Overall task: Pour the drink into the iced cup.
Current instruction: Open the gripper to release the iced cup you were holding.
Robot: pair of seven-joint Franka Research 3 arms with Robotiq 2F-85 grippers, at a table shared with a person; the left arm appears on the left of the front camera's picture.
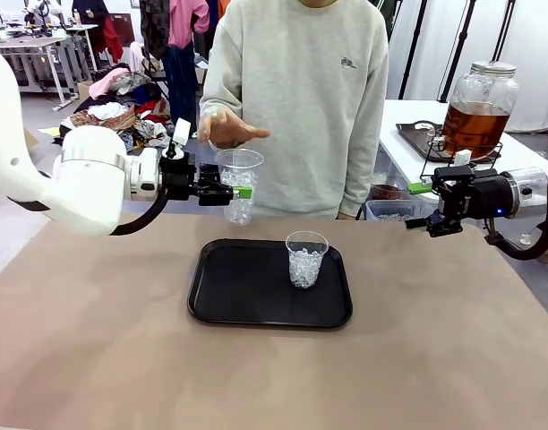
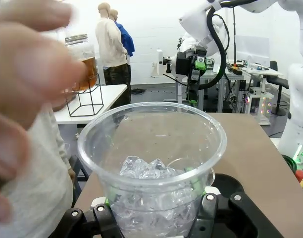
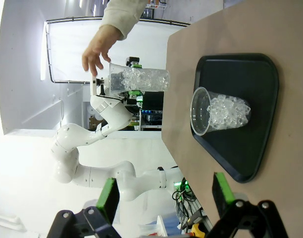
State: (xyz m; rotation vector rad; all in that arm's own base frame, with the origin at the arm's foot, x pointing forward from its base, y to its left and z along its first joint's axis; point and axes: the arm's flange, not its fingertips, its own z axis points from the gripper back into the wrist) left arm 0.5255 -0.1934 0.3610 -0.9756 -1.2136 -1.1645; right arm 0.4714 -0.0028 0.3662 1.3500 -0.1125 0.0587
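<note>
The left gripper point(image 1: 241, 192) pinches an iced plastic cup point(image 1: 239, 166) aloft, seemingly offering it to the person's hand point(image 1: 225, 127) (hovering just above). The right gripper point(image 3: 166, 197) hangs spread and empty. The drink point(image 1: 474, 130) sits in its glass jar point(image 1: 483, 85), well apart.

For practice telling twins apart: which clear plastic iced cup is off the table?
The clear plastic cup of ice gripped by the left gripper; the other cup stands on the black tray.

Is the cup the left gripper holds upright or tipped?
Upright. The held cup sits rim-up in the left gripper, ice resting inside.
</note>
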